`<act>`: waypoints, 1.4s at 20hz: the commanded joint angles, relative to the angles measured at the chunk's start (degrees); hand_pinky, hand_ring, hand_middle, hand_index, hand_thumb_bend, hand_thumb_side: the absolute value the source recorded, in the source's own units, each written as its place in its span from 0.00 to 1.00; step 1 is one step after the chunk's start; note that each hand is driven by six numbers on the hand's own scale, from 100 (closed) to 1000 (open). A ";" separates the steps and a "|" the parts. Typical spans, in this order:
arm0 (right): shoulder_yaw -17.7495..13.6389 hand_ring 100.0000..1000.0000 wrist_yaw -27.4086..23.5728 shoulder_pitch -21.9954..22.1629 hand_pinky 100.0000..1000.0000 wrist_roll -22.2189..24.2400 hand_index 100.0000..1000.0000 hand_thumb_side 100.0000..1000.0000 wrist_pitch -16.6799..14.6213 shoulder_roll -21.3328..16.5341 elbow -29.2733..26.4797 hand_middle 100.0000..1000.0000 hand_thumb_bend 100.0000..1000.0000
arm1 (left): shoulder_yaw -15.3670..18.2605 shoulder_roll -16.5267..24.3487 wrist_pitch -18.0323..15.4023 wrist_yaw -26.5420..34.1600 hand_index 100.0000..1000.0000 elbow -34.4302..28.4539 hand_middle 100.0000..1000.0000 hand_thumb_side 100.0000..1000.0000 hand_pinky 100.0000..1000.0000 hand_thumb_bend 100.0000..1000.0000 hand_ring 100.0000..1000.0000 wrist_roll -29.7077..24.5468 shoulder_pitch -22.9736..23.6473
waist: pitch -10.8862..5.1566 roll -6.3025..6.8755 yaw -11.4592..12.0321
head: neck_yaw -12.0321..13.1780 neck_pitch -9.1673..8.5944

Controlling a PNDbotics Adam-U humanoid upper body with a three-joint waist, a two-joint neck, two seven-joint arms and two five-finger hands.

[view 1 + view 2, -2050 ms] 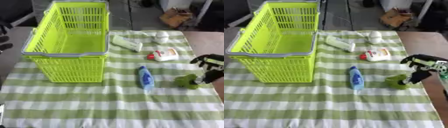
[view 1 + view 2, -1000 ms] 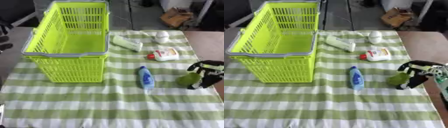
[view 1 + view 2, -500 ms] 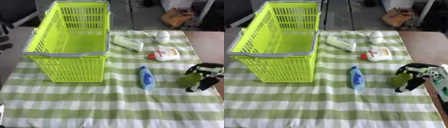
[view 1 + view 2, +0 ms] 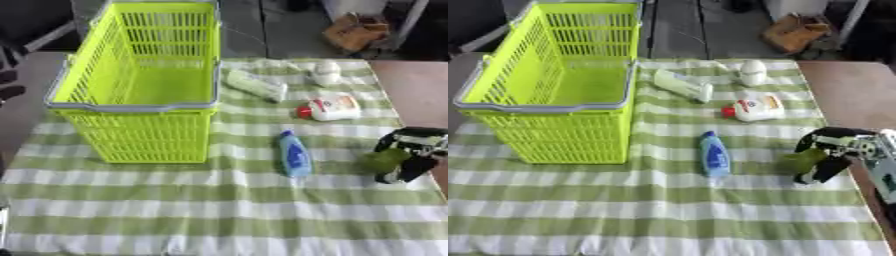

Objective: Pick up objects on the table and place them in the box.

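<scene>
Your right hand [image 4: 826,155] was curled around a green object [image 4: 801,161] at the cloth's right edge, well right of the basket [image 4: 131,106]. Between them lay a blue bottle [image 4: 714,153]; farther back, a white red-capped bottle [image 4: 751,108], a tube [image 4: 682,84] and a white container [image 4: 752,72].

right hand [image 4: 826,159]: was brought down from just above and beside the green object to around it; two seconds earlier the fingers were spread over its right side, and by now they were curled round it, one from above and one below.
green object [image 4: 802,161]: was lying low on the striped cloth [image 4: 658,210] earlier; it was since tipped and turned within the fingers, and its shape was seen to be changed from a broad lump to a slimmer, tapered one, partly hidden by the black fingers. whether it was lifted clear of the cloth could not be told.
</scene>
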 commanded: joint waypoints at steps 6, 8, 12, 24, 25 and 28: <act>-1.19 0.30 1.66 -0.96 0.00 -3.22 0.65 0.03 1.08 -1.24 -0.85 0.56 0.19 | -0.13 0.91 -0.02 -0.13 0.72 -1.16 0.66 0.94 0.67 0.24 0.69 -0.14 -0.39 | -0.74 0.00 0.02 | -0.01 0.22; -1.34 0.22 1.57 -0.99 0.00 -4.05 0.57 0.02 1.19 -1.23 -1.01 0.48 0.14 | -0.14 0.91 -0.02 -0.12 0.72 -1.16 0.66 0.94 0.67 0.24 0.69 -0.14 -0.40 | -0.75 0.01 -0.01 | -0.01 0.20; -2.11 0.20 0.69 -0.93 0.00 -6.85 0.54 0.02 1.46 -1.21 -2.37 0.46 0.14 | -0.10 0.92 -0.06 -0.09 0.72 -1.16 0.66 0.94 0.67 0.24 0.69 -0.11 -0.36 | -0.79 0.06 -0.10 | 0.04 0.09; -0.58 0.19 -2.25 -6.38 0.00 -7.28 0.54 0.06 -0.47 -1.25 -11.64 0.45 0.14 | -0.29 1.07 0.05 0.03 0.72 -1.16 0.66 0.94 0.67 0.24 0.69 -0.30 0.05 | -1.37 0.16 -0.29 | -0.14 0.19; -0.29 0.20 -2.26 -7.34 0.00 -6.88 0.54 0.06 -0.68 -1.10 -12.23 0.46 0.14 | -0.35 1.10 0.08 0.05 0.72 -1.16 0.66 0.94 0.67 0.24 0.69 -0.36 0.13 | -1.48 0.17 -0.26 | -0.24 0.22; 0.14 0.20 -1.84 -9.74 0.00 -5.98 0.53 0.07 -1.07 -0.58 -13.41 0.46 0.12 | -0.41 1.16 0.12 0.08 0.72 -1.16 0.66 0.94 0.67 0.24 0.69 -0.44 0.33 | -1.69 0.17 -0.23 | -0.45 0.23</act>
